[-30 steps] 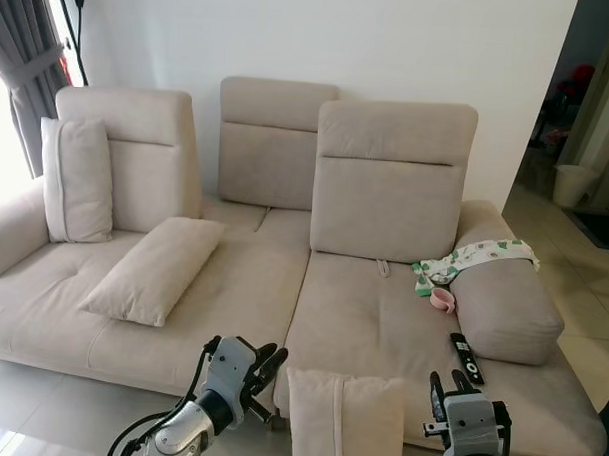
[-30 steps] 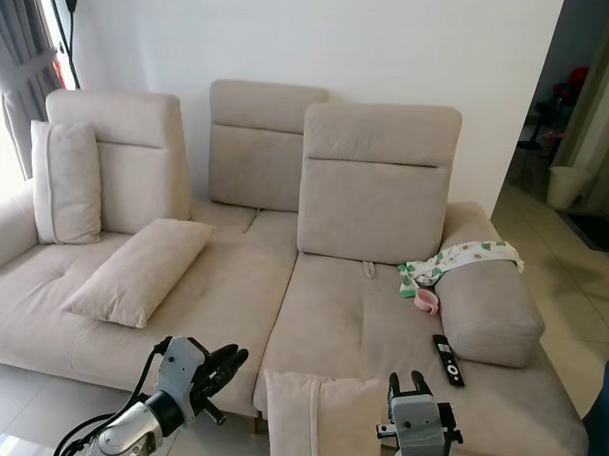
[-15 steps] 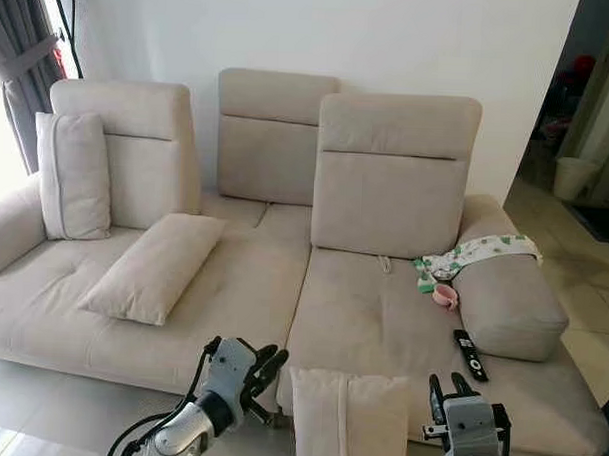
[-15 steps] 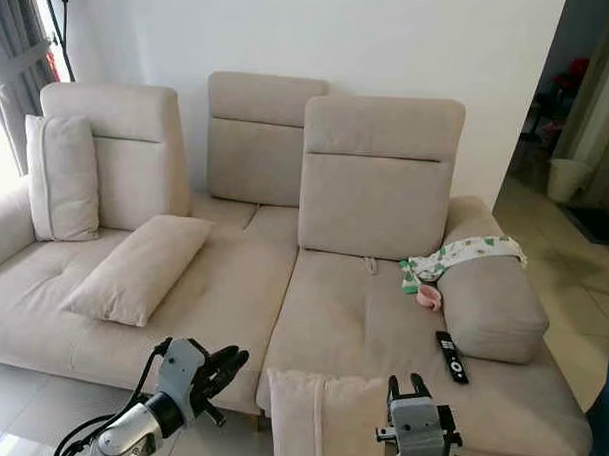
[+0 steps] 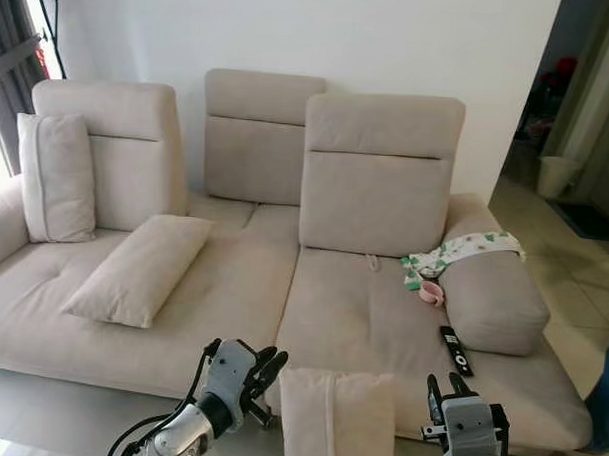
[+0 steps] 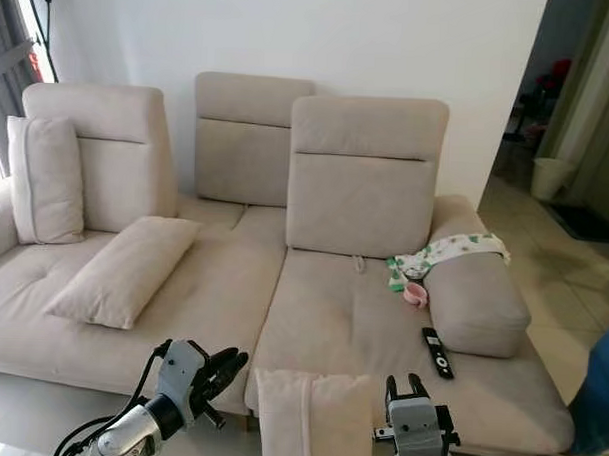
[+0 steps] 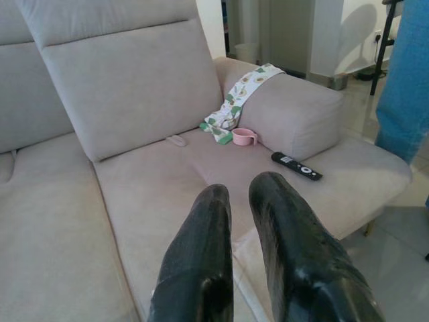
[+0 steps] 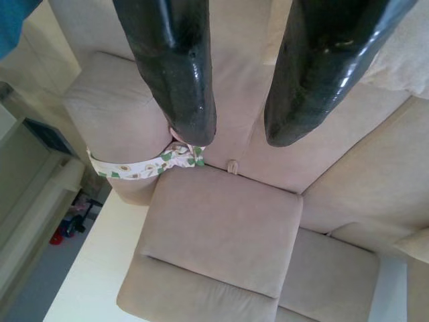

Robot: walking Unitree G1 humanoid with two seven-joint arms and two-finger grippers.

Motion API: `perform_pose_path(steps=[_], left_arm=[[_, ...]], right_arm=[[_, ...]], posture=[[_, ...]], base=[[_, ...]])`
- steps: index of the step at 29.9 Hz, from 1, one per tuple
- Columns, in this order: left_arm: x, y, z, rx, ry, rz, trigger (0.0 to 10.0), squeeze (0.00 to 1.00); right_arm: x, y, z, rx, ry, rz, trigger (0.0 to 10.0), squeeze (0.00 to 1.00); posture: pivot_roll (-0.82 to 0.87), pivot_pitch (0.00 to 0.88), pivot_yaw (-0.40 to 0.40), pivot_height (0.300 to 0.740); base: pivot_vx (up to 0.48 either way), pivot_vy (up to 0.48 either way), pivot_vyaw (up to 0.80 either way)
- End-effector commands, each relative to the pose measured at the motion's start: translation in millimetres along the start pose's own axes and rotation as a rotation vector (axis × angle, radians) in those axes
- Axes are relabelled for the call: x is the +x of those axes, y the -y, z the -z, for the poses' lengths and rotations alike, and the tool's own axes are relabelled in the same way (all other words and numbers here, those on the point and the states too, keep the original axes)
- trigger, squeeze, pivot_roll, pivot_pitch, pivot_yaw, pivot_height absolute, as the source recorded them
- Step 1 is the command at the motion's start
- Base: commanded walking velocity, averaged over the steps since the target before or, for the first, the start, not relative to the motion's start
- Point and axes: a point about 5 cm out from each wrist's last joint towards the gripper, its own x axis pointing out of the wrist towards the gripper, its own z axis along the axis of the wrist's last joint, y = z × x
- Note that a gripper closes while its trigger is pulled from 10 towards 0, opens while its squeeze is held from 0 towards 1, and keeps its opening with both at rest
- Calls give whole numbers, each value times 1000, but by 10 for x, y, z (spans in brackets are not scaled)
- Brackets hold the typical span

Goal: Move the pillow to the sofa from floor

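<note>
A beige pillow [image 5: 338, 419] stands upright at the bottom middle, in front of the sofa's front edge, between my two grippers. My left gripper [image 5: 265, 365] is beside the pillow's left edge; its fingers [image 7: 208, 228] stand a narrow gap apart with nothing between them. My right gripper [image 5: 445, 387] is a little off the pillow's right side, and its fingers [image 8: 181, 74] are spread open and empty. Whether either gripper touches the pillow I cannot tell. The beige sofa [image 5: 352, 310] stretches across the view behind the pillow.
On the sofa lie a loose cushion [image 5: 138, 267], an upright cushion [image 5: 54, 177], a patterned cloth [image 5: 462, 249], a pink cup [image 5: 429, 292] and a black remote [image 5: 455, 350]. A person in blue [image 5: 606, 409] stands at the far right. A bin [image 5: 553, 177] stands by the doorway.
The whole picture has shifted left, so the camera has moved. Only both grippers keep their places in the picture.
</note>
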Motion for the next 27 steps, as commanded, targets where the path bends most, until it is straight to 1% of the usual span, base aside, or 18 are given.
perform_pose_path(steps=[1,12,15,17,27], left_arm=[[-23,-17,16,10,-11,-3,10000,0],[-24,-17,13,13,-11,-5,10000,0],[-24,-17,13,11,-11,-6,10000,0],[-18,-25,13,-4,-9,-16,10000,0],[-5,-33,10,-11,-12,-17,10000,0]], right_arm=[[-12,-26,6,5,-6,-3,10000,0],[-13,-30,4,6,-6,-4,10000,0],[-13,-30,3,5,-6,-5,10000,0],[-10,-30,5,5,-7,-5,10000,0],[9,-33,21,6,-14,-7,10000,0]], posture=[[86,0,40,740],[87,0,38,740],[86,0,38,740],[86,0,36,740],[86,0,40,740]], base=[[0,-247,0],[0,-246,0],[0,0,0],[0,0,0],[0,0,0]])
